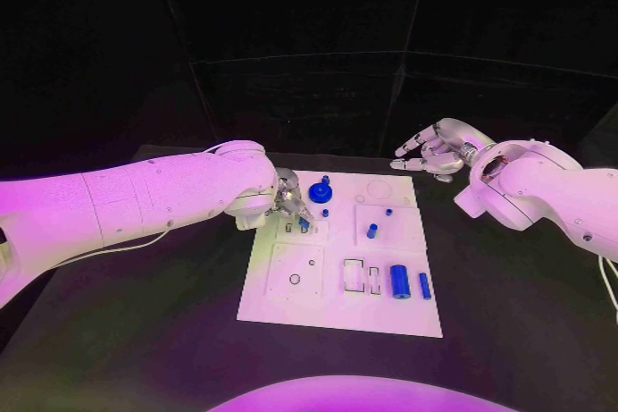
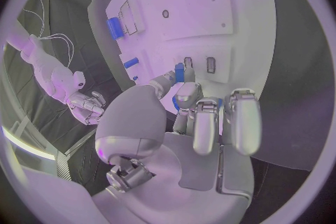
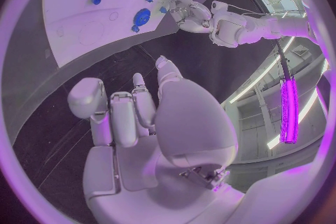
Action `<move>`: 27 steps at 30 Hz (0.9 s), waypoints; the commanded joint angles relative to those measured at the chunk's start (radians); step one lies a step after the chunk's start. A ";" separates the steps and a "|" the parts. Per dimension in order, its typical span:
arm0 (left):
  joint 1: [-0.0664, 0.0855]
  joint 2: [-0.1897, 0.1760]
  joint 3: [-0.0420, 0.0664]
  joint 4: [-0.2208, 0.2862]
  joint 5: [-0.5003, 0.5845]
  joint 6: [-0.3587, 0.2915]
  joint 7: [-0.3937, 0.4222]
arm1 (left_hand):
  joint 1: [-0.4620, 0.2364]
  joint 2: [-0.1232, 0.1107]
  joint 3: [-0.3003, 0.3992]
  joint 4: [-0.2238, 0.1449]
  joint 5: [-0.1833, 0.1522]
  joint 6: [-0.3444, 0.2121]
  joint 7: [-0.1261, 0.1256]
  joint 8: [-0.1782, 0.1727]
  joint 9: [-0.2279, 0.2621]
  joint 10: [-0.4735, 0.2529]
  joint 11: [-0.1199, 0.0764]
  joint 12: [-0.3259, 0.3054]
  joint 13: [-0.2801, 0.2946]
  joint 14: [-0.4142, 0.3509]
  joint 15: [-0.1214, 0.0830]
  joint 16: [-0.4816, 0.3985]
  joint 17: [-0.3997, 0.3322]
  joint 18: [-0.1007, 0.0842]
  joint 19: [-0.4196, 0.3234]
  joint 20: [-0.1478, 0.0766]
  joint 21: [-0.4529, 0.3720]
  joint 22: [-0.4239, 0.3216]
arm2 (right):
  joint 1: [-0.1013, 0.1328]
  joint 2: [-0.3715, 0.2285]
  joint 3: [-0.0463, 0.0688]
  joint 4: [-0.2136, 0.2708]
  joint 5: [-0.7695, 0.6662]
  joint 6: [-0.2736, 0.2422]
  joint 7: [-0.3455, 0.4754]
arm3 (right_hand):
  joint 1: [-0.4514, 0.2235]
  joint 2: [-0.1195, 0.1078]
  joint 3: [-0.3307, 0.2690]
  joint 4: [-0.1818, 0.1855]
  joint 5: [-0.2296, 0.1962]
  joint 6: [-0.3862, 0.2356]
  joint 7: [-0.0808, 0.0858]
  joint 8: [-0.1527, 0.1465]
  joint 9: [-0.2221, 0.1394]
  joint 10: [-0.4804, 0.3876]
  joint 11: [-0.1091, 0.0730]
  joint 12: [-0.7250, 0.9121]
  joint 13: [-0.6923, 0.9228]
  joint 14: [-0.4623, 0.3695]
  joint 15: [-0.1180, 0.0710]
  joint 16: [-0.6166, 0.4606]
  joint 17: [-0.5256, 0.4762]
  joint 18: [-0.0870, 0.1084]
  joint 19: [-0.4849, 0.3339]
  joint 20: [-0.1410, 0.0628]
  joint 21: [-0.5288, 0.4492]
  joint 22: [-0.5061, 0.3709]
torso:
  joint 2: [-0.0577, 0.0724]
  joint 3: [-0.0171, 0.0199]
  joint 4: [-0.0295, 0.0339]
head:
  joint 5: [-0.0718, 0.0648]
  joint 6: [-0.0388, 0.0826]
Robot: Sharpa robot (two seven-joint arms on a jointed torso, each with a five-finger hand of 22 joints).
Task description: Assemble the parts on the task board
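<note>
Left robot hand (image 1: pixel 286 206) is over the far-left part of the flat white task board (image 1: pixel 338 300), pinching a small blue peg-like part (image 2: pixel 179 72) between thumb and a fingertip, other fingers curled beside it; peg tip is still above the board surface near two small slots. Just right of that hand: a round blue disc part with a raised hub (image 1: pixel 321 194), a tiny blue peg (image 1: pixel 325 213) near it, and further right a short blue upright cylinder (image 1: pixel 371 231) and another small blue pin (image 1: pixel 389 212). Near-right area of the board holds a thick blue cylinder (image 1: pixel 399 281) lying flat, with a thin blue rod (image 1: pixel 424 285) just beside it on the right. Right robot hand (image 1: pixel 433 150) hangs off the board's far-right corner above the black tabletop (image 1: pixel 515 305), released, fingers loosely spread and partly curled, holding nothing.
</note>
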State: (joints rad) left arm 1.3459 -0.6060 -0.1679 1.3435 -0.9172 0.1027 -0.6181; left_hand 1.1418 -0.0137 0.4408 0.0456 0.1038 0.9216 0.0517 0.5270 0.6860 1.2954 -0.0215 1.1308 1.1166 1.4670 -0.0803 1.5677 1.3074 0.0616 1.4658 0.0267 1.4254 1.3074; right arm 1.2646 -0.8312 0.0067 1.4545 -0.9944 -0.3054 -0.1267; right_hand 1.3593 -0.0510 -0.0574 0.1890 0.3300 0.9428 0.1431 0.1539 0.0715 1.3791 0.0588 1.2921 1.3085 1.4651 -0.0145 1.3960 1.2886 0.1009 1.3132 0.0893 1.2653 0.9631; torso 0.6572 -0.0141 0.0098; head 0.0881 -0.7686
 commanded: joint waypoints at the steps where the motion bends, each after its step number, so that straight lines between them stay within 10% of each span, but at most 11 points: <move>1: -0.004 -0.013 0.000 0.019 0.016 -0.095 0.014 | -0.011 -0.001 0.159 -0.150 -0.005 -0.002 0.000 0.006 0.002 0.006 0.001 -0.004 -0.001 0.104 -0.001 0.003 0.263 -0.012 0.026 0.000 -0.004 0.033 | 0.002 -0.002 0.001 0.001 0.000 0.006 0.003 | -0.001 0.012 -0.006 0.001 0.006 -0.003 0.001 0.006 -0.001 -0.009 -0.001 -0.006 0.015 0.044 -0.005 -0.007 -0.001 0.012 -0.005 -0.002 -0.007 -0.002 | 0.000 -0.0005 0.0024 | 0.000 -0.001; 18: -0.068 -0.066 0.000 0.093 -0.122 -0.321 0.055 | -0.017 -0.012 0.178 -0.151 -0.006 0.000 -0.002 0.012 0.010 0.011 -0.001 0.000 0.003 0.104 -0.003 0.003 0.263 -0.013 0.027 -0.001 -0.004 0.035 | 0.002 -0.012 0.001 0.009 -0.001 0.004 -0.005 | -0.003 0.013 -0.009 0.004 0.008 -0.003 0.002 0.006 -0.001 -0.009 -0.001 -0.006 0.015 0.044 -0.005 -0.007 -0.002 0.013 -0.006 -0.003 -0.008 -0.003 | -0.003 0.0019 0.0041 | 0.004 -0.005; 27: -0.076 -0.067 0.000 0.104 -0.140 -0.307 0.043 | -0.018 -0.012 0.180 -0.150 -0.006 0.000 -0.002 0.012 0.011 0.012 -0.001 0.001 0.003 0.104 -0.003 0.003 0.263 -0.013 0.027 -0.001 -0.004 0.035 | 0.002 -0.010 0.001 0.008 -0.003 0.007 -0.008 | -0.003 0.013 -0.009 0.004 0.008 -0.003 0.002 0.006 -0.001 -0.009 -0.001 -0.006 0.015 0.044 -0.005 -0.007 -0.002 0.013 -0.006 -0.003 -0.008 -0.003 | -0.003 0.0011 0.0038 | 0.003 -0.009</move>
State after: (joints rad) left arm 1.2692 -0.6737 -0.1692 1.4446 -1.0249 -0.1896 -0.5802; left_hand 1.1247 -0.0306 0.4737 0.0402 0.0987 0.9220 0.0522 0.5361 0.6968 1.3027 -0.0215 1.1308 1.1191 1.4670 -0.0802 1.5677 1.3074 0.0616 1.4657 0.0268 1.4255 1.3074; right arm 1.2645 -0.8418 0.0066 1.4608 -0.9951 -0.3041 -0.1331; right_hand 1.3538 -0.0455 -0.0607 0.1922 0.3348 0.9428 0.1431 0.1538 0.0716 1.3792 0.0588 1.2922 1.3087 1.4651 -0.0145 1.3917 1.2887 0.1009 1.3132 0.0892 1.2614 0.9618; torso 0.6539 -0.0126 0.0143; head 0.0913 -0.7762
